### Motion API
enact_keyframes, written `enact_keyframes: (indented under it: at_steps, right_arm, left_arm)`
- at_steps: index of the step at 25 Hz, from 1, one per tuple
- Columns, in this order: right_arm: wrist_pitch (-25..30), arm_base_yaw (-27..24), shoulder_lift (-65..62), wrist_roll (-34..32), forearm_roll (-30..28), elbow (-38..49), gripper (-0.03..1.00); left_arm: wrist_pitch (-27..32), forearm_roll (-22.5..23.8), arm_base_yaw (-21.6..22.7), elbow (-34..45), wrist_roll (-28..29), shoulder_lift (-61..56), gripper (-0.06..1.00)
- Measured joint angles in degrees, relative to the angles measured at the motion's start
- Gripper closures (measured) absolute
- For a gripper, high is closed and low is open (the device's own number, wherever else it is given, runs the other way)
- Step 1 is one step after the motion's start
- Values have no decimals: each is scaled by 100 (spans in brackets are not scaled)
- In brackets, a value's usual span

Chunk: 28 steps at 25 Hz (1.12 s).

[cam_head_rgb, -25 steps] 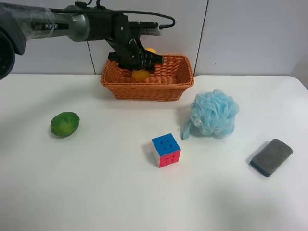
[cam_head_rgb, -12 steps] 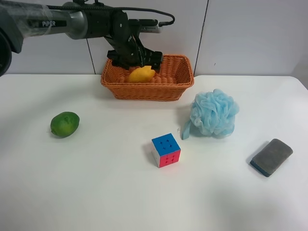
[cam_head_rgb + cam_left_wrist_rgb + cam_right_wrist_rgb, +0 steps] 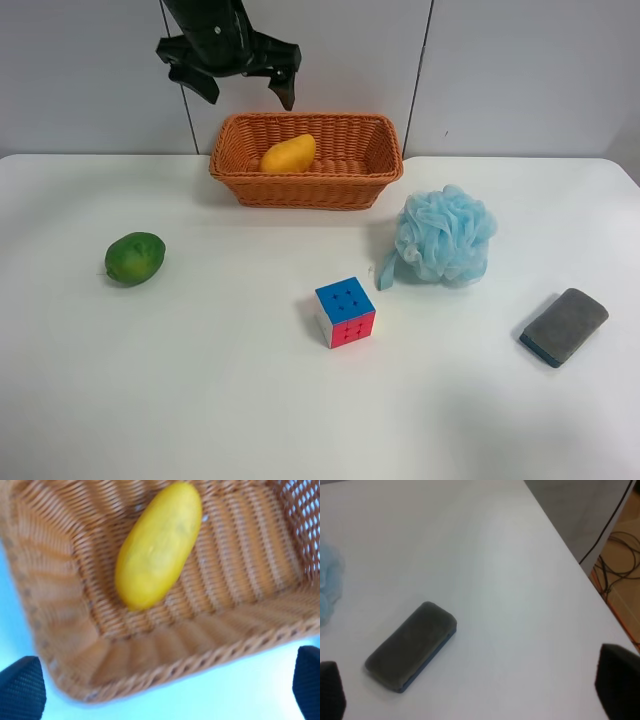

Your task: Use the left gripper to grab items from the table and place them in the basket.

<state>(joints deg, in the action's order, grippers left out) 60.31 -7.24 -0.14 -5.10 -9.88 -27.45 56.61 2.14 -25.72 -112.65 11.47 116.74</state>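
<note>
My left gripper (image 3: 247, 88) is open and empty, raised above the back left of the wicker basket (image 3: 300, 190). The yellow-orange mango (image 3: 288, 154) lies inside the basket. The left wrist view looks down on the mango (image 3: 159, 545) and the basket's wall (image 3: 65, 605), with that gripper (image 3: 164, 687) spread wide. On the white table (image 3: 220, 400) lie the green fruit (image 3: 134, 258), the puzzle cube (image 3: 345, 312), the light-blue pouf (image 3: 445, 235) and the grey sponge (image 3: 565, 326). My right gripper (image 3: 474, 687) is open above the table near the sponge (image 3: 412, 645).
A grey panelled wall (image 3: 520, 70) stands behind the basket. In the right wrist view the table's edge (image 3: 570, 562) runs well to the right of the sponge, with cables (image 3: 620, 555) on the floor beyond. The pouf's edge (image 3: 327, 587) shows there too.
The left gripper has let go of the mango, which now lies in the basket. The gripper has opened and risen well above the basket.
</note>
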Motion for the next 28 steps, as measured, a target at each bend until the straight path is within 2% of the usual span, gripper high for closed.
enact_keyframes:
  at_steps: [8, 12, 28]
  right_arm:
    - [0, 0, 0, 0, 0, 0, -2]
    - [0, 0, 0, 0, 0, 0, -2]
    - [0, 0, 0, 0, 0, 0, -2]
  left_arm:
    - [1140, 56, 64, 0, -370, -852, -5]
    - [1233, 17, 134, 386, -609, -1481, -5]
    - [1271, 60, 134, 5627, -685, -7041, -5]
